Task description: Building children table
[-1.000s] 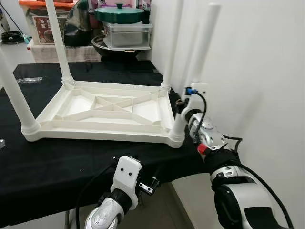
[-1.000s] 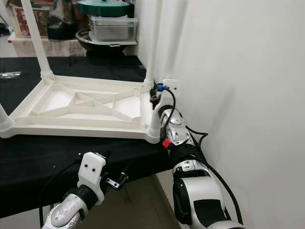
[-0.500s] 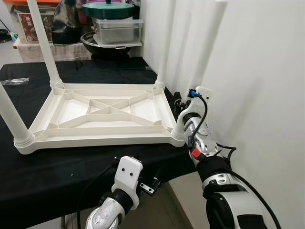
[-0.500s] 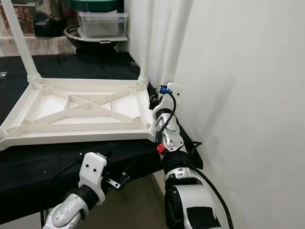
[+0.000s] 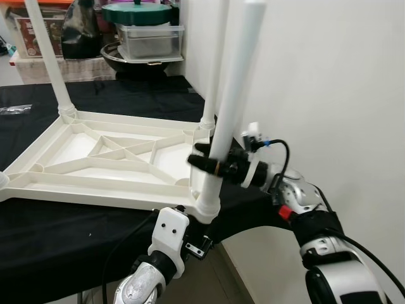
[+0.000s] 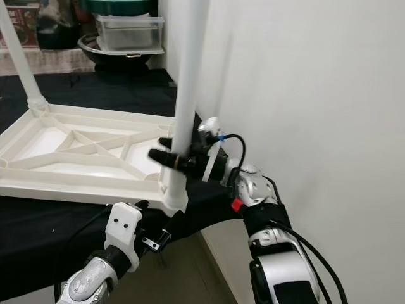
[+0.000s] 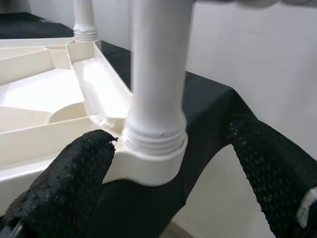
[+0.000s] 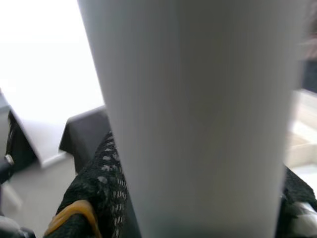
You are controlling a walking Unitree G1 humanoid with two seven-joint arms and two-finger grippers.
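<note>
A white plastic children's table [image 5: 107, 158] lies upside down on a black-covered work table [image 5: 69, 228], with its legs pointing up. My right gripper [image 5: 212, 166] reaches in from the right at mid-low height on the near right leg [image 5: 237, 76]. Its black fingers [image 8: 99, 183] sit on either side of the leg and are shut on it. My left gripper [image 7: 168, 188] is low at the work table's front edge, just below that leg's corner socket [image 7: 153, 148]. It is open, its fingers [image 7: 64, 188] spread wide to either side of the socket and not touching it.
A white wall [image 5: 329, 95] runs close along the right side of the work table. Other table legs [image 5: 47, 57] stand at the far corners. At the back are a pot with a green lid [image 5: 136, 12], a clear box [image 5: 150, 41] and storage bins.
My right gripper has moved sideways from beside the leg's base and turned across the leg, now clasping it. The camera has shifted, so the table sits further left in view. The left gripper stays put.
</note>
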